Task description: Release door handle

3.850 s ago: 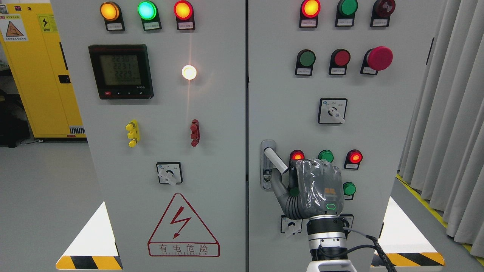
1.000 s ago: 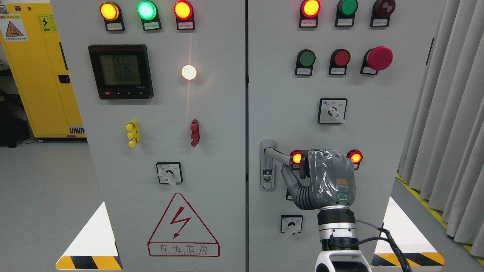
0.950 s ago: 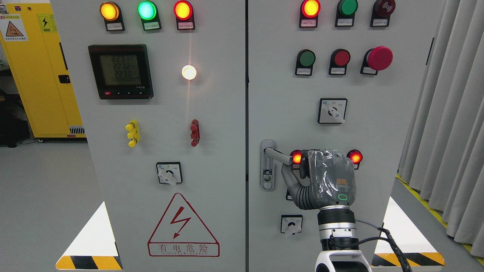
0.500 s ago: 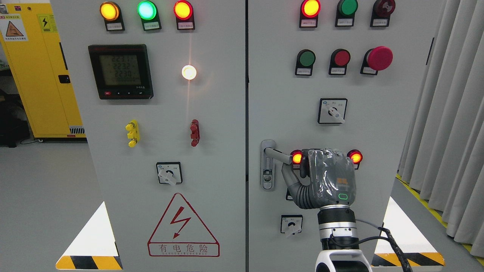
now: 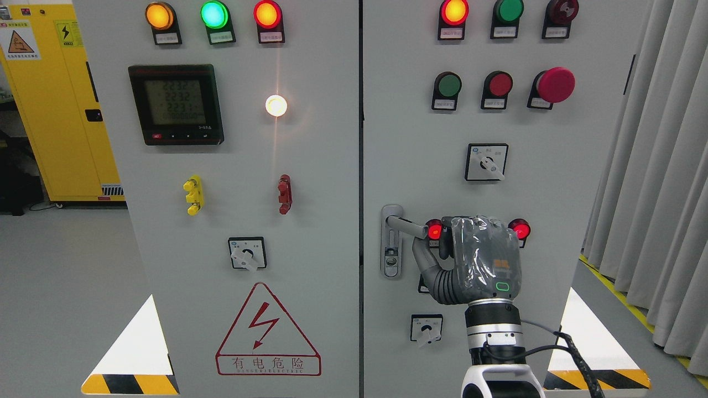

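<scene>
Head view shows the right hand (image 5: 470, 257) beside the door handle (image 5: 406, 225) on the right cabinet door (image 5: 553, 182); its fingers curl behind the palm, seemingly holding nothing, though contact is hidden. Withdrawing carelessly, the thumb (image 5: 423, 260) could snag the lever.

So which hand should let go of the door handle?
The right hand. It is the only hand in view, and it sits right beside the door handle, with its thumb just under the lever. The left hand is nowhere in the picture.
</scene>
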### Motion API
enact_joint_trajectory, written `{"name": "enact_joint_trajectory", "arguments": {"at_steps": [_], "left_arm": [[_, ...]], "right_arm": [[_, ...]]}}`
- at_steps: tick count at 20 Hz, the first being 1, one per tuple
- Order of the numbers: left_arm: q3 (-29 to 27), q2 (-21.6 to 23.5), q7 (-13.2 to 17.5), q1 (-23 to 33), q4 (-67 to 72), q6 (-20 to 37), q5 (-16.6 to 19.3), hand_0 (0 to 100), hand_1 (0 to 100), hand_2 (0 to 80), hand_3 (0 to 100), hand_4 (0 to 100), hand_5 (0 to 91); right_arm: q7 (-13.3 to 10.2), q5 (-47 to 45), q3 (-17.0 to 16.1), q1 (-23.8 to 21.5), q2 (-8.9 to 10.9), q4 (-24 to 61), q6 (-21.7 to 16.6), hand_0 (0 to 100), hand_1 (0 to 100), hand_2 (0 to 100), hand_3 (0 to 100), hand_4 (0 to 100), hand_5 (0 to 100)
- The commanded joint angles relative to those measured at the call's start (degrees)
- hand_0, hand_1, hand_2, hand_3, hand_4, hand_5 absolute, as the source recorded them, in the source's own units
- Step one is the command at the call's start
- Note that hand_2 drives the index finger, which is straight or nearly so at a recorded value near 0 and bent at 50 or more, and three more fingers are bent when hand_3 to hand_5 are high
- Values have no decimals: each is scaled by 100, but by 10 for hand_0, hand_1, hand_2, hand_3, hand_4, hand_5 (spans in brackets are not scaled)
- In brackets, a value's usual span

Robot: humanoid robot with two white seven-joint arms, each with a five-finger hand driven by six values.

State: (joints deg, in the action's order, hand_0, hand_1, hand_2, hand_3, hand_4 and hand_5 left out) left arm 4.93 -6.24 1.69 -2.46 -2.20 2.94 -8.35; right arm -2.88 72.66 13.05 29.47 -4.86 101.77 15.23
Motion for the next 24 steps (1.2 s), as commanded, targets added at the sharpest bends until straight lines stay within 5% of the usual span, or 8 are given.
{"name": "enact_joint_trajectory", "arguments": {"at_steps": [1,13,19,22,23,24], "left_arm": [[-1,0,-2,0,0,-4,0,120,556,0,0,0,0],[-1,0,-2,0,0,-4,0,120,556,0,0,0,0],[-1,0,-2,0,0,-4,0,120,556,0,0,0,0],[-1,0,-2,0,0,-4,0,120,556,0,0,0,0],[-1,0,-2,0,0,-4,0,120,556,0,0,0,0],[-1,0,-2,0,0,-4,0,120,556,0,0,0,0]], "right_arm": [[-28,-41,-4,-38,3,1,7,608,404,923,1000,1000,1000],[-90,-67,75,-336,11,27,7,606,404,924,1000,1000,1000],[-449,-462,93,-556,230,387,-204,607,404,919,1000,1000,1000],[-740,-551,93,-801,433,554,-283,624,395,786,1000,948,965],[-749,-577,40,-959,538,616,-370,629,367,594,870,831,755],[-784,-690,5,-1082,695,669,-511,630,364,589,861,823,744]]}}
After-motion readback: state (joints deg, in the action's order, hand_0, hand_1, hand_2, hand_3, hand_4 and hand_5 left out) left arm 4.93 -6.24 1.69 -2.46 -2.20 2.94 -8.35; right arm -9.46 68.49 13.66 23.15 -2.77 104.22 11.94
